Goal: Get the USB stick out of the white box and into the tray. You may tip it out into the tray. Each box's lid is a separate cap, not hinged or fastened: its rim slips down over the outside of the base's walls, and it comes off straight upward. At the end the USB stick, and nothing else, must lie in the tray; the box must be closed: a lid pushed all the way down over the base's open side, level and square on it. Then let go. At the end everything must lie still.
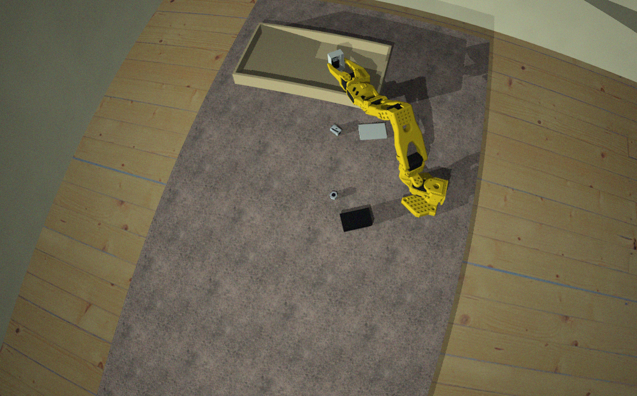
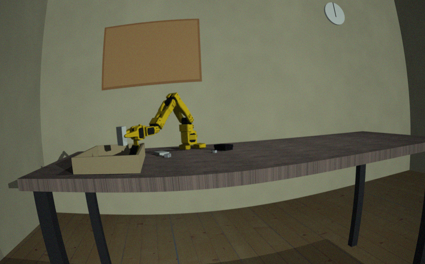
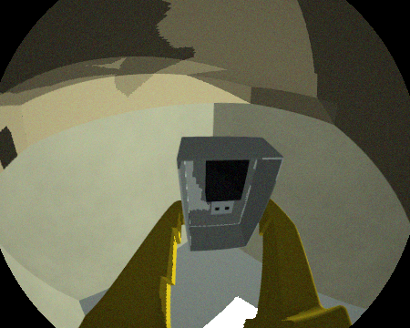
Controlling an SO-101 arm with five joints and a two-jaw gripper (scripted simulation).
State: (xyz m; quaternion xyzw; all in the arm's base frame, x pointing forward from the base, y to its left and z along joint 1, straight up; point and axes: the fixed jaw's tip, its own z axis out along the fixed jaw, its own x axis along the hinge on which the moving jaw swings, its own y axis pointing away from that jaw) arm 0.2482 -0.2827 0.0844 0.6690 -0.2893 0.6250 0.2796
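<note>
Wrist: gripper (image 1: 337,66) (image 2: 125,135) (image 3: 221,214) clamps box (image 1: 335,56) (image 2: 121,135) (image 3: 262,191) by its sides | stick (image 1: 336,61) (image 3: 227,180) inside, facing it | box upended, presumably to tip

Tray's far-left half (image 1: 248,78) (image 2: 107,165) is open from above; its raised walls block low sideways entry, with table space between hex nut (image 1: 333,194) and white lid (image 1: 372,131).
</note>
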